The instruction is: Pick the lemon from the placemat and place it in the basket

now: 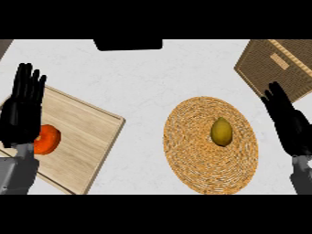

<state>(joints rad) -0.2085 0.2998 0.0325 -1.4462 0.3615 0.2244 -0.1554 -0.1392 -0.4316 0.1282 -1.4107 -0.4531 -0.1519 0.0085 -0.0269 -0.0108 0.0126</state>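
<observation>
Lemon (pixel 221 131) on placemat (pixel 192 169); basket (pixel 280 68) behind right, board (pixel 84 137) left.

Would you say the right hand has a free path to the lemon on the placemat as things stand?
Probably yes. The right hand is open beside the round woven placemat, and nothing stands between it and the lemon, which lies uncovered near the placemat's middle.

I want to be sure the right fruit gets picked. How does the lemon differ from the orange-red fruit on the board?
The lemon is yellow-olive and oval; the orange-red fruit is rounder. The lemon lies in full view mid-placemat, while the orange-red fruit sits on the wooden cutting board, partly hidden by the left hand. The lemon is nearer the right hand and basket. Neither is held.
</observation>
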